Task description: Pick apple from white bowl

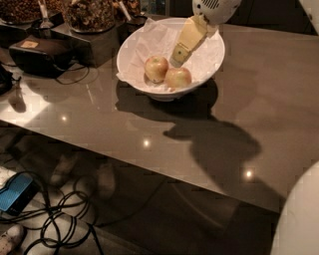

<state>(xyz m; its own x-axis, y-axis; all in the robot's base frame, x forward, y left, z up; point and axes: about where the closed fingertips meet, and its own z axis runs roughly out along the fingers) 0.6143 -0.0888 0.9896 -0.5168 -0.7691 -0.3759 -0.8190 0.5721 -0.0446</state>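
The white bowl (209, 60) stands on the far side of the brown table, lined with crumpled white paper. Two apples lie in it. The orange-red apple (178, 77) is at the front middle of the bowl. A paler yellow apple (156, 68) with a red blush lies just to its left, close to or touching it. My gripper (177, 61) reaches down into the bowl from the top of the view, yellowish, its tip just above and behind the orange-red apple, between the two apples. It holds nothing that I can see.
Black boxes (42, 52) and containers of snacks (89, 15) stand at the table's back left, close to the bowl. The table's front edge (149, 169) runs diagonally. Cables (60, 219) and a blue object (15, 191) lie on the floor below. A white robot part (299, 224) fills the bottom right.
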